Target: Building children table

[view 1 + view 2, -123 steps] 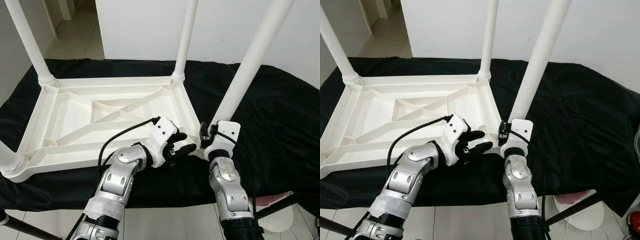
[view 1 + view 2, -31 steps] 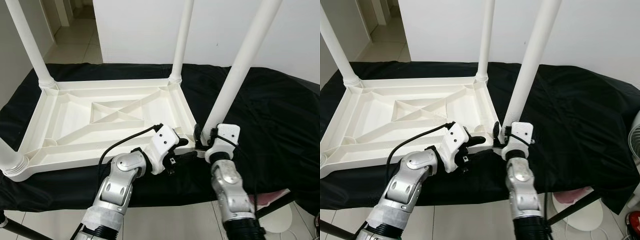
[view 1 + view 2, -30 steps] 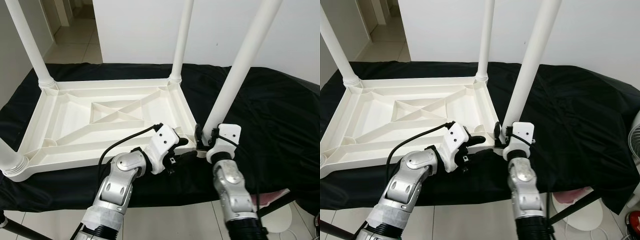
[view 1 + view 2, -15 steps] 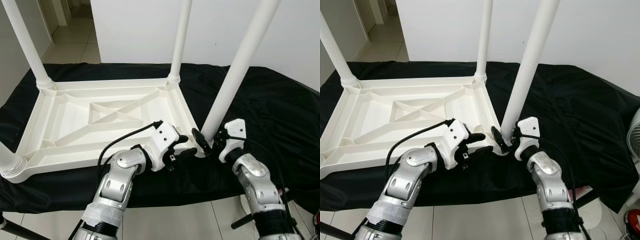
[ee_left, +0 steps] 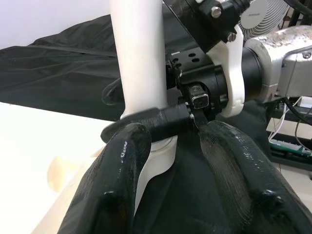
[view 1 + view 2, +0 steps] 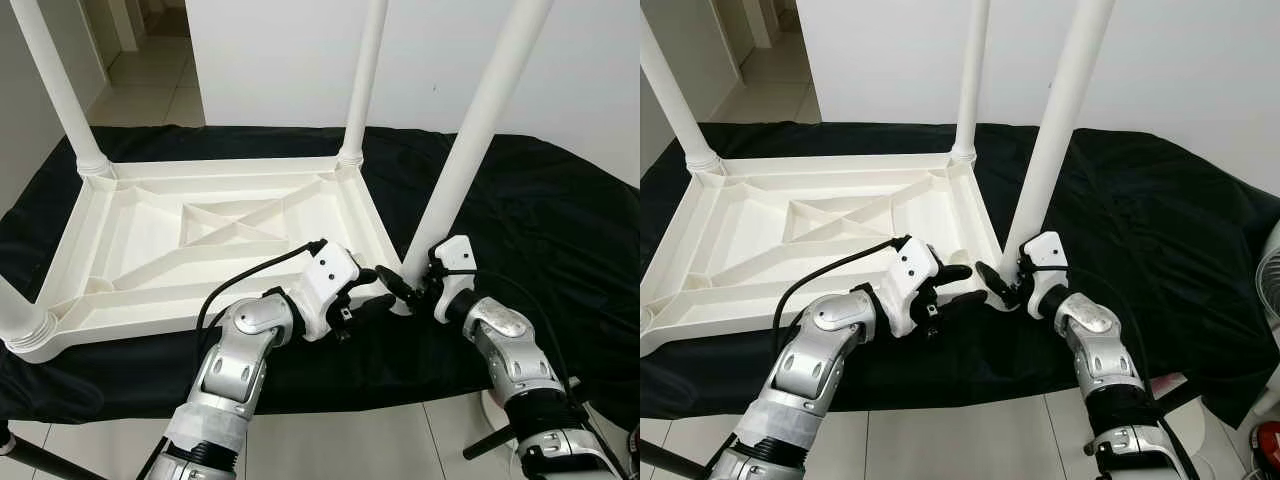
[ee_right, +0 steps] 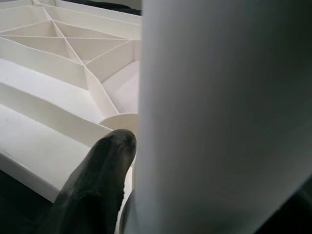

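The white plastic children's table (image 6: 130, 235) lies upside down on a black cloth, its legs pointing up. My right gripper (image 6: 408, 285) is at the foot of the near right leg (image 6: 470, 150), shut round it. One black finger (image 7: 102, 170) lies against the leg (image 7: 219, 117) just above its socket; the other is hidden behind it. My left gripper (image 6: 372, 290) is open at the table's near right corner, just left of that leg. Its two fingers (image 5: 122, 161) are spread with nothing held. Beyond them is the leg's foot (image 5: 136, 58) with the right gripper's finger (image 5: 156, 119) across it.
Three more legs stand in their sockets: far left (image 6: 60, 90), far right (image 6: 362, 80) and near left (image 6: 20, 320). The black cloth (image 6: 560, 220) covers the whole work surface to its front edge. A white wall stands behind, tiled floor at far left, and a fan (image 5: 258, 14) to the right.
My right forearm has swung out to the right and its wrist has turned, while the gripper stayed at the leg's foot. The left gripper has hardly moved.
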